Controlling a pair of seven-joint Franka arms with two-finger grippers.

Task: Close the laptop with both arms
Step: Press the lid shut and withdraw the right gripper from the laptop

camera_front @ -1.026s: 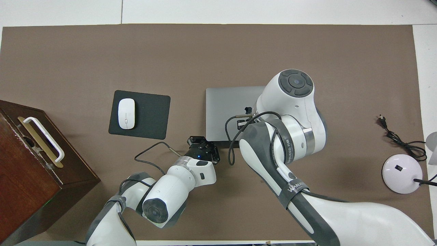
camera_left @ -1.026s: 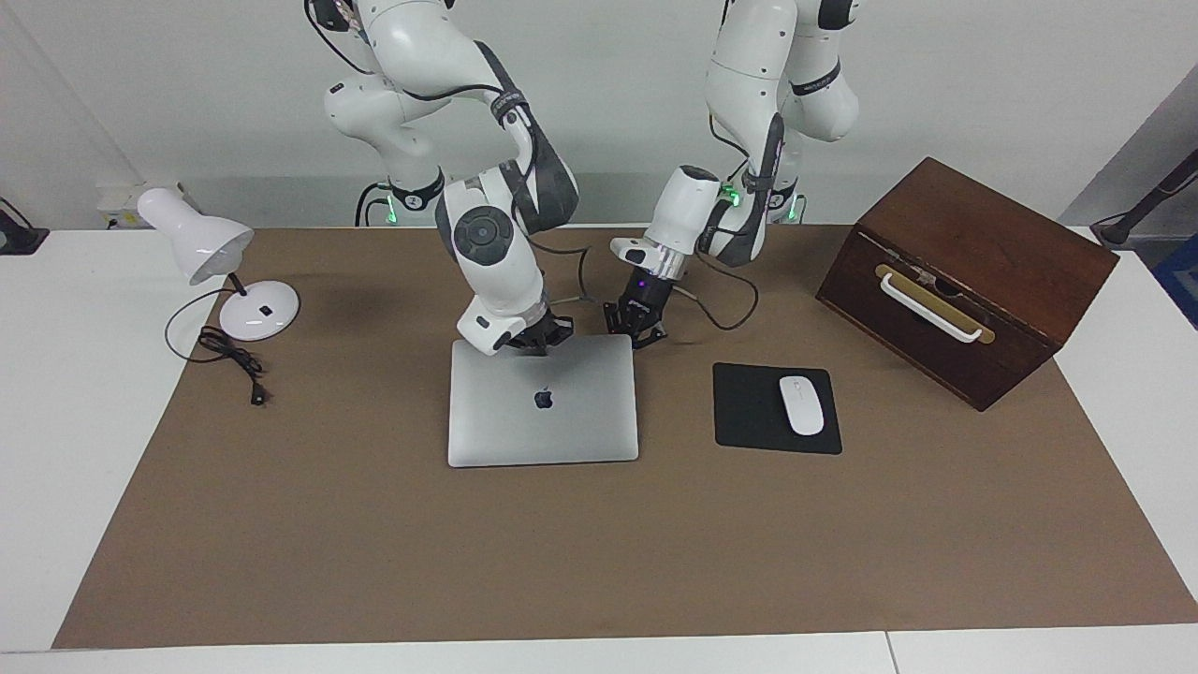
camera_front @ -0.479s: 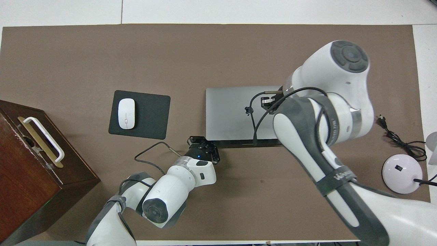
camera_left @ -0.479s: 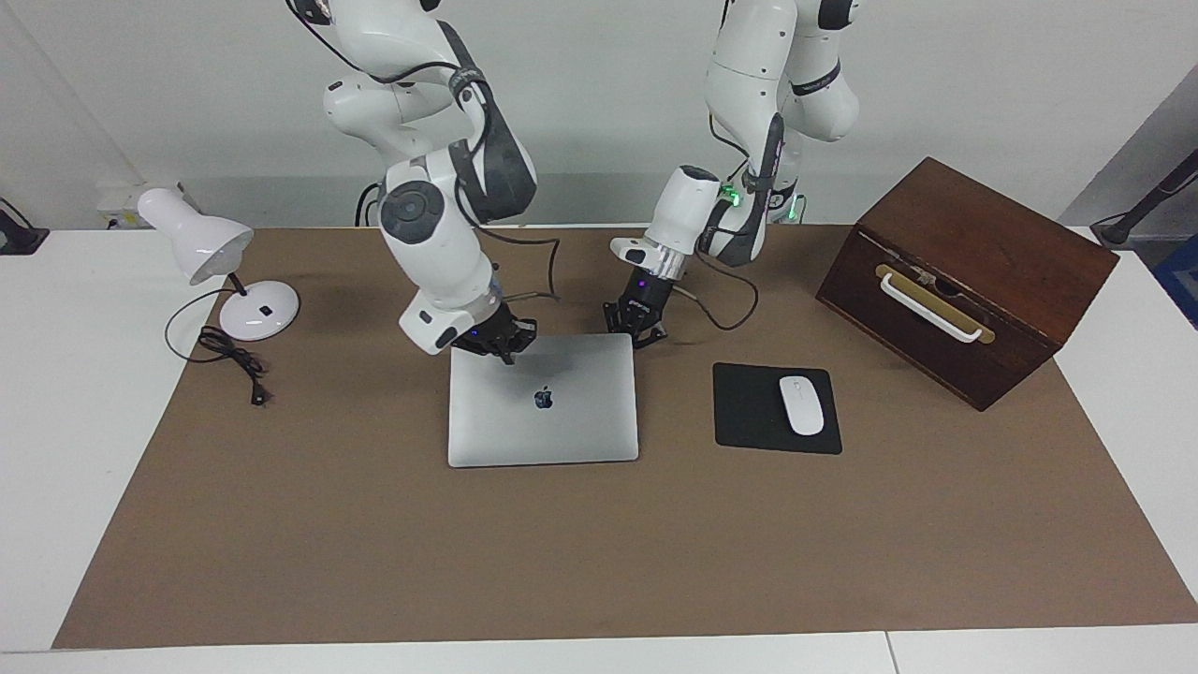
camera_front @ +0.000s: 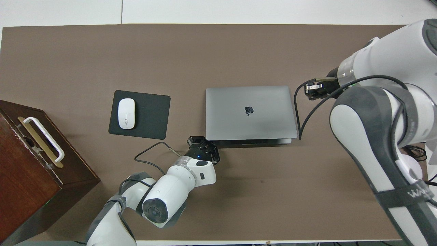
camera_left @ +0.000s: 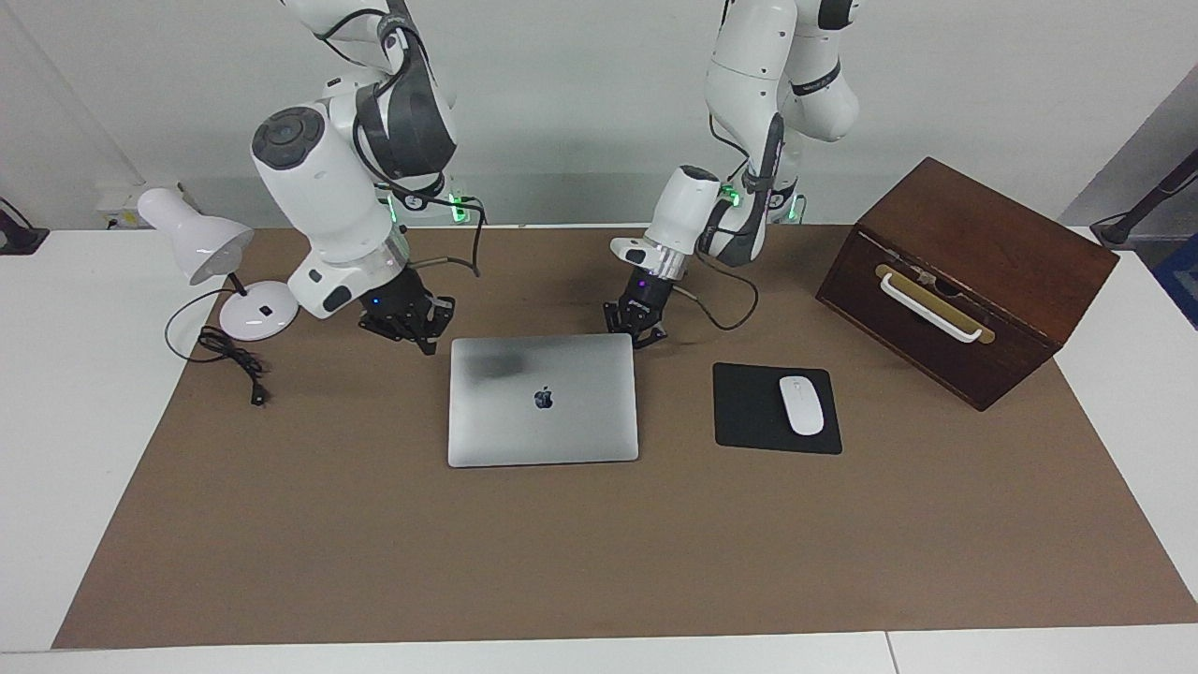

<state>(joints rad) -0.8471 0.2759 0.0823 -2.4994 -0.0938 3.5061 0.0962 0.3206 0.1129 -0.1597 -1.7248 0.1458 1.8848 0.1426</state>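
Facing view: the left gripper [camera_left: 644, 336], fingers pinched shut and empty, sits at the closed laptop [camera_left: 543, 399] corner nearest the robots. The right gripper [camera_left: 413, 329] hangs over the brown mat [camera_left: 562, 552] beside the laptop; its opening is unclear. Overhead view: the laptop lies flat mid-table, between a mouse pad [camera_front: 150, 114] and the right gripper. A closed wooden box [camera_front: 30, 171] stands at the left arm's end.

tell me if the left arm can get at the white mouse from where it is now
Probably yes. The left gripper sits by the laptop's corner nearest the robots, and only bare mat lies between it and the mouse on its black pad.
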